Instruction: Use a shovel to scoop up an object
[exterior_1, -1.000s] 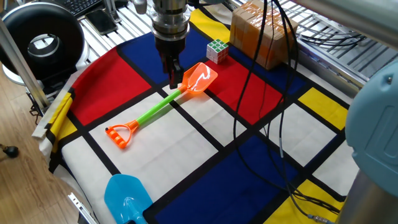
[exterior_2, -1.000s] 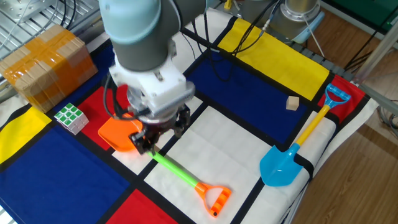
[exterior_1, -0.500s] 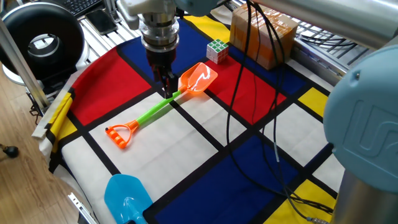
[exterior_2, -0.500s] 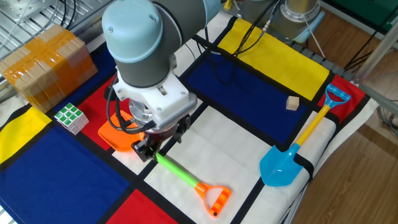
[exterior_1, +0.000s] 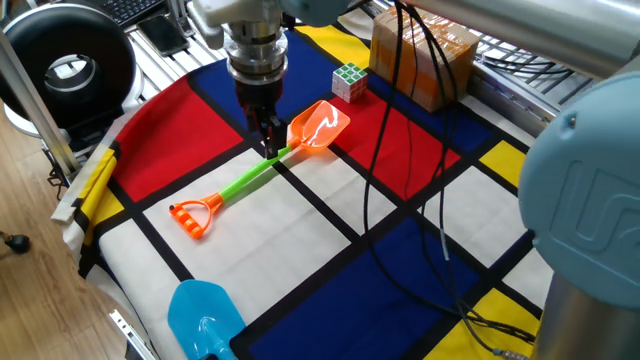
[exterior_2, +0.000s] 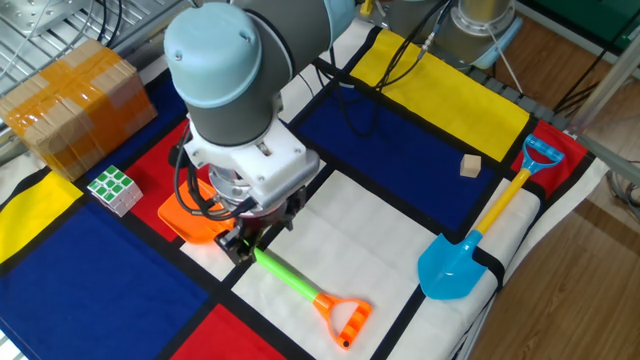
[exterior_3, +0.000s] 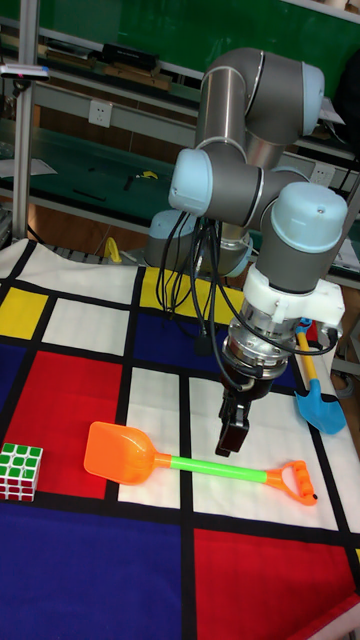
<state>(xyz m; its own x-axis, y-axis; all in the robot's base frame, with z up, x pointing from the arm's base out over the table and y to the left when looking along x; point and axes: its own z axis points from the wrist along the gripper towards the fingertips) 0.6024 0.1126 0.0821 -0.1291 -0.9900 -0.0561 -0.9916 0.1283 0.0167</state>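
Note:
The shovel (exterior_1: 245, 180) lies flat on the checked cloth, orange blade toward the Rubik's cube (exterior_1: 349, 81) and D-handle toward the front left. My gripper (exterior_1: 270, 150) points straight down at the green shaft just behind the blade. In the other fixed view the gripper (exterior_2: 243, 250) sits low over the shovel (exterior_2: 290, 280), partly hiding the blade. The tall fixed view shows the gripper (exterior_3: 231, 448) tips just above the shaft of the shovel (exterior_3: 215, 466). The finger gap is not visible. The cube (exterior_2: 113, 189) (exterior_3: 20, 470) stands a short way beyond the blade, apart from it.
A brown cardboard box (exterior_1: 420, 50) stands just behind the cube at the table's far side. A light-blue shovel (exterior_1: 203, 318) lies at the front edge. A small wooden block (exterior_2: 470, 166) rests on a blue patch. Black cables (exterior_1: 400, 150) hang over the cloth.
Over the last second my gripper shifted along the shaft away from the blade and came lower. In the last half second it has barely moved. The shovel and cube stay put.

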